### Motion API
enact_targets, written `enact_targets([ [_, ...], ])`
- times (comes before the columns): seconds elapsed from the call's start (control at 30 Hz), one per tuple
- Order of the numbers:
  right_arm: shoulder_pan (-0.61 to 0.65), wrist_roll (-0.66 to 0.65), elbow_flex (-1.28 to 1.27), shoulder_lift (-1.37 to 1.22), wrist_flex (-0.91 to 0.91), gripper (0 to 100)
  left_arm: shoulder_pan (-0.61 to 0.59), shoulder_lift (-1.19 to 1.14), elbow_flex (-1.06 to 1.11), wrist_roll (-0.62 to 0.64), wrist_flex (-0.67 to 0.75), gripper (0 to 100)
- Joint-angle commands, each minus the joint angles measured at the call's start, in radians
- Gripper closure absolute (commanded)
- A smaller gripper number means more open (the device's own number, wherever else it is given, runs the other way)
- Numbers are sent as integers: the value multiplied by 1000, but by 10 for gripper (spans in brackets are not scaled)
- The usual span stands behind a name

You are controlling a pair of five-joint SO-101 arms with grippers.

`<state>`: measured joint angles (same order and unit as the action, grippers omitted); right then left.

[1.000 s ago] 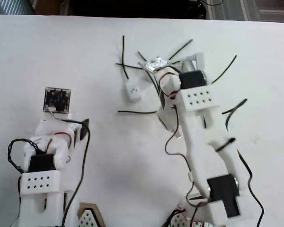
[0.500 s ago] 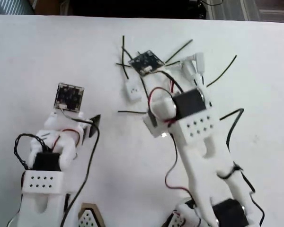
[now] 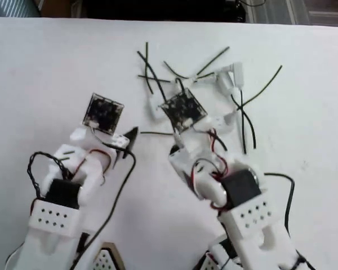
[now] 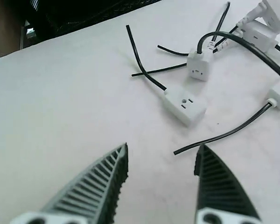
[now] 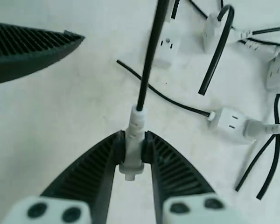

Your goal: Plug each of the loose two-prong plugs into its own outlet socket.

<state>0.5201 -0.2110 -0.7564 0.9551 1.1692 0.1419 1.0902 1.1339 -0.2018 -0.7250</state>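
At bottom centre of the right wrist view, clamping the right gripper (image 5: 133, 136) firmly on a white two-prong plug (image 5: 131, 163), pinching its body from both sides between ribbed black fingers (image 5: 175, 163). Carrying the plug's black cord (image 5: 149, 56) straight up to the top edge of that frame. Hovering over the white table (image 5: 51, 126), with no telling whether touching it or just above it.

Lying ahead, in the upper middle of the same frame, a white outlet socket (image 5: 167, 49) with its slots facing up. Resting at middle right, a second socket (image 5: 231, 121), with a black lead entering one end. Poking in at upper left, one dark finger of the other arm's gripper.

Toward the bottom of the left wrist view, holding the left gripper (image 4: 163, 151) released, jaws spread wide and gripping nothing. Lying beyond the tips, at centre right of that frame, a socket block (image 4: 184, 105) showing its slotted face, and farther up, a smaller socket (image 4: 199, 65) with cords crossing beside it.

Across the high view, standing the left arm (image 3: 59, 197) at lower left and the right arm (image 3: 245, 202) at lower right, both wrists angling toward the tangle of connectors (image 3: 228, 79) and black cords in the upper middle.
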Motion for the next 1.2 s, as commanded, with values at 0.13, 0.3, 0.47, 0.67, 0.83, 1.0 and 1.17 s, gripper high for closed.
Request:
enact_targets([
  [0.13,120,9,-146,234,-119,981,91,19,-72,9,23,767],
  [0.3,179,9,-213,295,-145,981,131,19,-100,3,15,768],
  [0.47,179,77,-235,302,-182,981,191,21,-98,2,15,767],
  [0.67,191,92,-235,294,-183,981,249,21,-120,2,-52,767],
  [0.83,189,95,-235,294,-183,981,265,21,-124,0,-60,767],
  [1.0,180,100,-236,294,-182,981,225,19,-118,8,-66,767],
  [1.17,41,101,-269,292,-272,981,99,13,-126,11,-61,766],
])
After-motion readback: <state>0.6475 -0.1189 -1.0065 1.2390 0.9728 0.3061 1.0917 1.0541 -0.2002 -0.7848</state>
